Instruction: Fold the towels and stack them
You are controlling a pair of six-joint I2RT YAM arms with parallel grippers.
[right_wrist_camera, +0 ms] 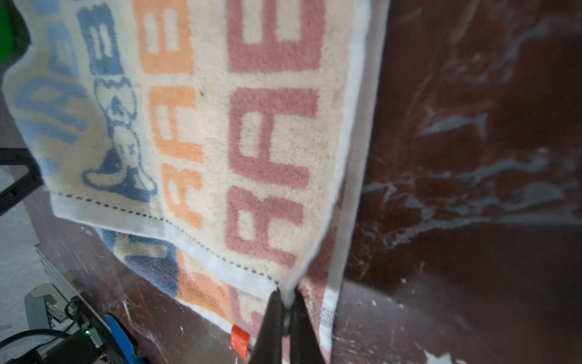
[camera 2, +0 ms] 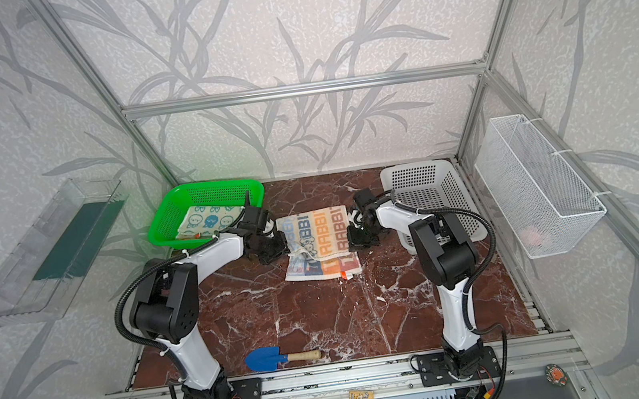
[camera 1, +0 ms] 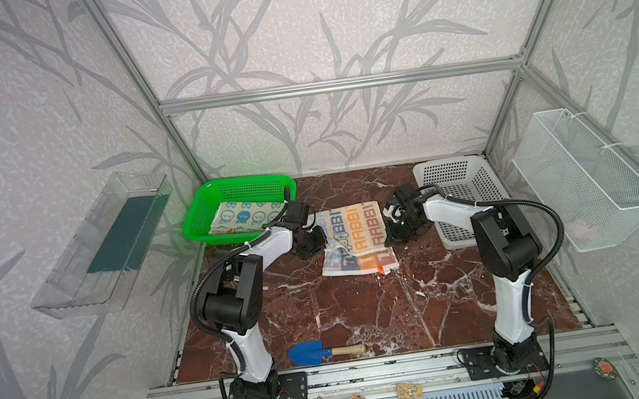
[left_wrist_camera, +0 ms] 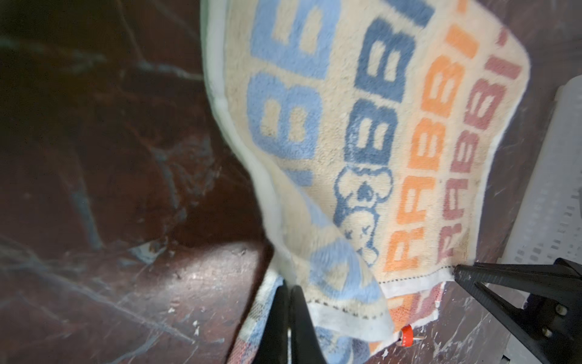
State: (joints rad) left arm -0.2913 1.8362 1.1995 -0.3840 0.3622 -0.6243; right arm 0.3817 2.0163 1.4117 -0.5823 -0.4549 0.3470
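At the back middle of the marble table (camera 1: pixel 365 307), the RABBIT towel (camera 1: pixel 356 237) lies doubled over. I see the left gripper (left_wrist_camera: pixel 288 288) and right gripper (right_wrist_camera: pixel 286 296) each pinched shut on a corner of its upper layer. The blue-bunny towel (camera 1: pixel 246 215) sits in the green basket (camera 1: pixel 195 219).

Both wrist views cut off the striped towel (left_wrist_camera: pixel 393 141) — the wire basket (camera 1: pixel 582 166) holds an unreadable pinkish blur (camera 1: pixel 580 232).
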